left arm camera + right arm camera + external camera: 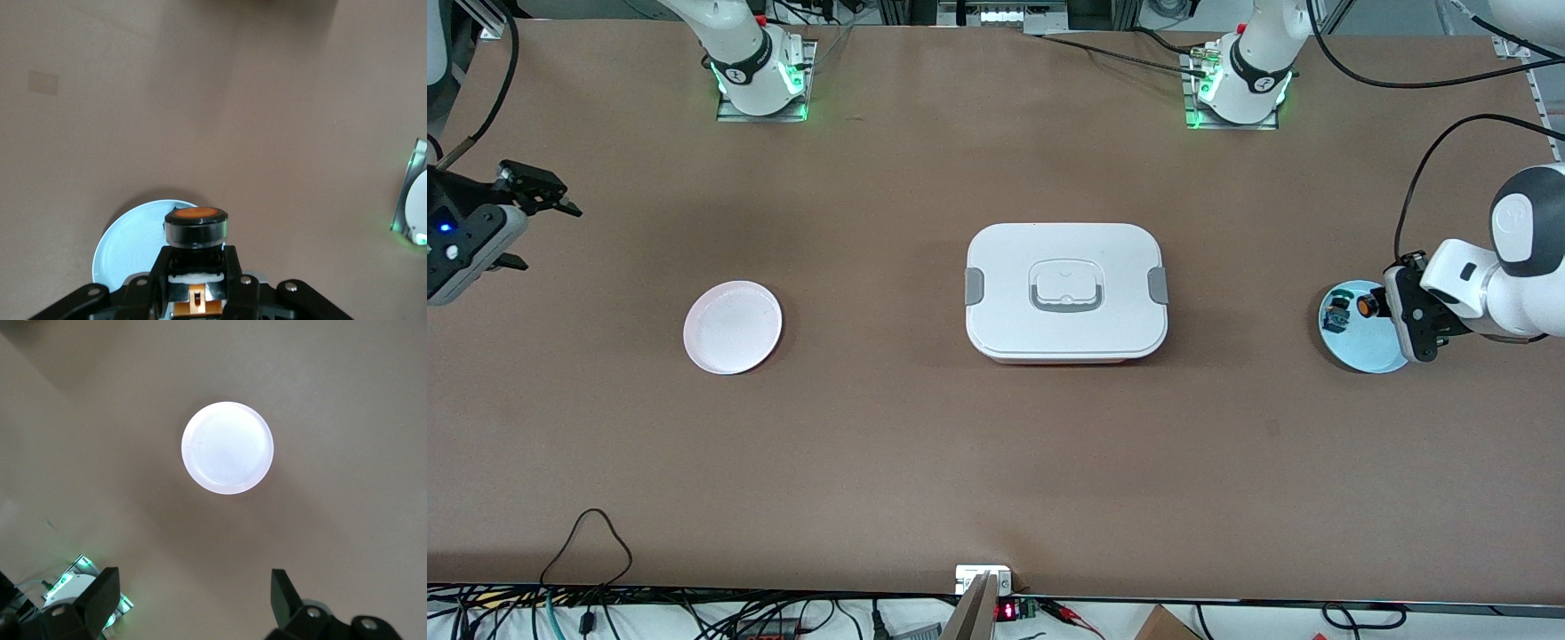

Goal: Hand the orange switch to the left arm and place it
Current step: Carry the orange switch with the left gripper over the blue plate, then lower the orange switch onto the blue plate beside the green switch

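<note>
My left gripper (1380, 305) is shut on the orange switch (1365, 307) and holds it high up near the light-blue plate (1369, 351) at the left arm's end of the table. In the left wrist view the switch (197, 227) sits between the two black fingers (231, 270), orange cap showing. A similar black part with a green and blue cap (1336, 314) lies on that plate. The white box (1065, 291) stands in the middle of the table. My right gripper (538, 200) is open and empty, up in the air at the right arm's end.
A pink plate (733, 326) lies toward the right arm's end, also in the right wrist view (227, 447). The arm bases (760, 76) stand along the table's edge farthest from the front camera. Cables run along the nearest edge.
</note>
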Robot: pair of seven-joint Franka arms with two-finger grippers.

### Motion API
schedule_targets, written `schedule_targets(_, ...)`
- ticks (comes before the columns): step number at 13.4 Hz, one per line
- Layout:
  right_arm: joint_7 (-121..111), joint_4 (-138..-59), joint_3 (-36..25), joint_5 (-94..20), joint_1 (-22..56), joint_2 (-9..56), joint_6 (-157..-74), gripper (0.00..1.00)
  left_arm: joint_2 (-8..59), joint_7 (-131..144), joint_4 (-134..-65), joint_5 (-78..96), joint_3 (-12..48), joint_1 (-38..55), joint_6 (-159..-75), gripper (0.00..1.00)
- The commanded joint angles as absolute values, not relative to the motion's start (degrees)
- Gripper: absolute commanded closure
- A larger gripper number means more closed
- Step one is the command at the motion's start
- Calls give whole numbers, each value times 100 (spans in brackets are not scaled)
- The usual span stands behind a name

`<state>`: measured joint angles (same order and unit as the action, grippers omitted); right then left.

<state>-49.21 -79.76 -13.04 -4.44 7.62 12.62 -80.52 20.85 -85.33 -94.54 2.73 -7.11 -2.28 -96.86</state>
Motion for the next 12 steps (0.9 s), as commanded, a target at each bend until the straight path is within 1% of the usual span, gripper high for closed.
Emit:
schedule_targets(1,-4118,-7963,-1292,-519,721,1222,-8104,0,2013,-9148,-9589,-86,-668,-395,-9809,100)
schedule_targets(4,-3947,-7998,-1248,-536,756,1134,-8042,0,2013,-9307,-9624,-465,-668,-606,-9817,100)
schedule_targets(6,-3885,-8007,-1248,-562,765,1029,-8033,0,2021,-9587,-9729,-536,-668,-782,-10070,100)
schedule_targets(9,-2508,-8147,-1213,-536,826,599,-7788,0,2249,-10115,-9905,-527,-659,-1019,-10642,100)
schedule_targets(12,-2041,-8428,-1213,-484,984,107,-7875,0,2399,-10318,-10168,-492,-642,-1125,-10924,100)
